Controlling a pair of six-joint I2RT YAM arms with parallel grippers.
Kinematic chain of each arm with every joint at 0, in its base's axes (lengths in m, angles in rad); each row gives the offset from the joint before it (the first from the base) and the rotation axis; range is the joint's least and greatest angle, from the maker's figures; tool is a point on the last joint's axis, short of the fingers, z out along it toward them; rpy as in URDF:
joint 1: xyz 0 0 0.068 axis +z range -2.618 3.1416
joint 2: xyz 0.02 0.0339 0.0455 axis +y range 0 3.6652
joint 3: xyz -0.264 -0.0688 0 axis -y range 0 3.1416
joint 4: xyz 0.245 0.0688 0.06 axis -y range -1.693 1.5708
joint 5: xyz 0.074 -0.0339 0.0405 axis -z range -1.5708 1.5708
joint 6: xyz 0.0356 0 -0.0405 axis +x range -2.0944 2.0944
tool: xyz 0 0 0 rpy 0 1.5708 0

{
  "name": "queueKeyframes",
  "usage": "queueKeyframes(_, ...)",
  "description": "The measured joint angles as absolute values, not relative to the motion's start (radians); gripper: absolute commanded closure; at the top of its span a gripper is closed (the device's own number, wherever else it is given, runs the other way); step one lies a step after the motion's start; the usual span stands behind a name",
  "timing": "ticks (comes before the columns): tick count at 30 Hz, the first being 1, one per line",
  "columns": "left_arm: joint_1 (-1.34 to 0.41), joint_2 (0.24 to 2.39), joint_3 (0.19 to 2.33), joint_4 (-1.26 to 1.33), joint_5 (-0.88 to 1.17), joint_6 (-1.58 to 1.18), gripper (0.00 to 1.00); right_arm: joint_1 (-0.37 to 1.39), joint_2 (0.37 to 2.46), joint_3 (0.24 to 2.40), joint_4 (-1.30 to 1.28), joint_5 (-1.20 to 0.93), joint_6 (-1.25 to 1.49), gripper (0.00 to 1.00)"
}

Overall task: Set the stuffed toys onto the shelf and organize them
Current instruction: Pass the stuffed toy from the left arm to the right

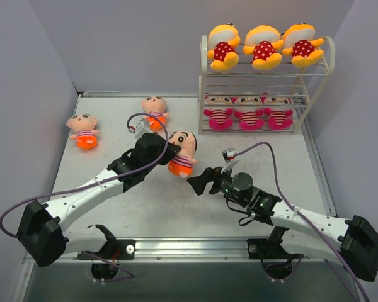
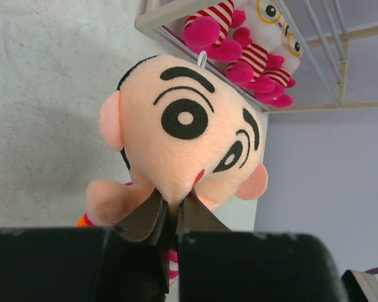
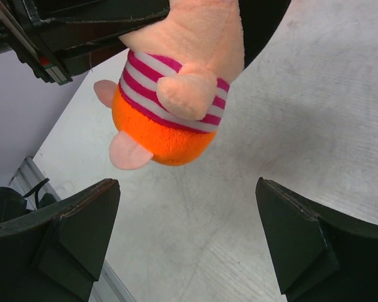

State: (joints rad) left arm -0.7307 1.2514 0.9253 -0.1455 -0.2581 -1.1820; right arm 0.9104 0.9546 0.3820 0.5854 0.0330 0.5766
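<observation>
My left gripper (image 1: 167, 151) is shut on the cheek of a peach-faced stuffed toy (image 1: 183, 153) with an orange bottom. In the left wrist view the jaws (image 2: 172, 204) pinch the plush just under its face (image 2: 183, 126). The right wrist view shows that toy's striped body (image 3: 173, 107) hanging clear of the table. Just right of and below it, my right gripper (image 1: 198, 182) is open and empty (image 3: 189, 207). Two more peach-faced toys (image 1: 83, 131) (image 1: 154, 111) lie on the table at the back left. The white shelf (image 1: 203, 82) stands at the back right.
Three yellow-orange toys (image 1: 263, 47) sit on the shelf's top tier. Three pink-striped ones (image 1: 247, 112) sit on the bottom tier, also seen in the left wrist view (image 2: 252, 44). Grey walls close in the table on the left, back and right.
</observation>
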Motion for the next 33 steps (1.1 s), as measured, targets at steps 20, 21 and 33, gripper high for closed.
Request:
queueKeyframes(20, -0.896, 1.182, 0.886, -0.105, -0.509, -1.317, 0.97, 1.010, 1.103, 0.442, 0.719, 0.172, 0.524, 0.16)
queueKeyframes(21, -0.900, 1.180, 0.884, -0.103, -0.514, -1.318, 0.96, 1.010, 1.103, 0.442, 0.718, 0.176, 0.521, 0.16)
queueKeyframes(33, -0.948, 1.178, 0.883, -0.055, -0.560, -1.282, 0.89, 1.010, 1.107, 0.475, 0.707, 0.185, 0.487, 0.82)
